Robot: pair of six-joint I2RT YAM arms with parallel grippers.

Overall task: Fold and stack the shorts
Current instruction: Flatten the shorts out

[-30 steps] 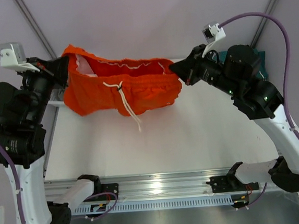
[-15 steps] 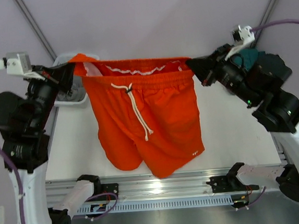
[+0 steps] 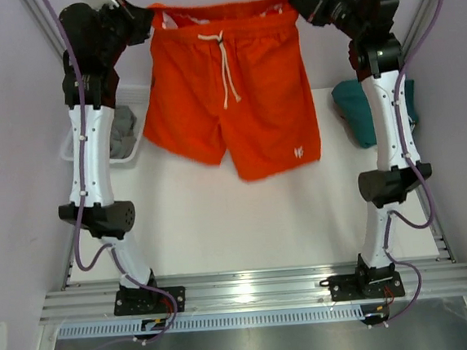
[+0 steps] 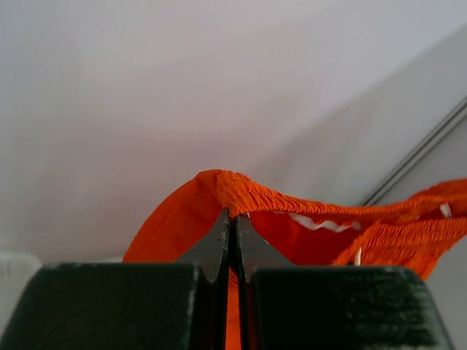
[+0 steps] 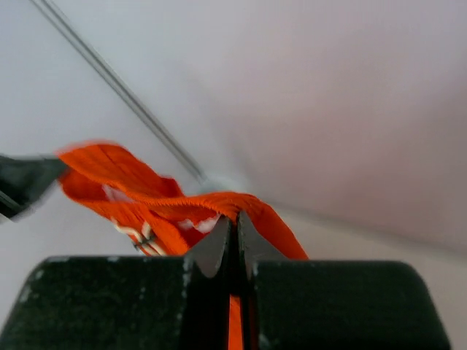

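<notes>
The orange shorts (image 3: 231,101) are held up at 12 o'clock, with the waistband corners pinched by the left pincer (image 3: 145,23) and right pincer (image 3: 296,4). Next, laying them flat on the surface (image 3: 221,225) is judged needed for folding; the teal shorts (image 3: 352,111) lie at 3 o'clock.

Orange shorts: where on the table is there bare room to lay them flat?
The white tabletop is bare between left arm and right arm, from the hanging orange shorts to the near rail. Crowded: teal shorts far right, bin far left.
</notes>
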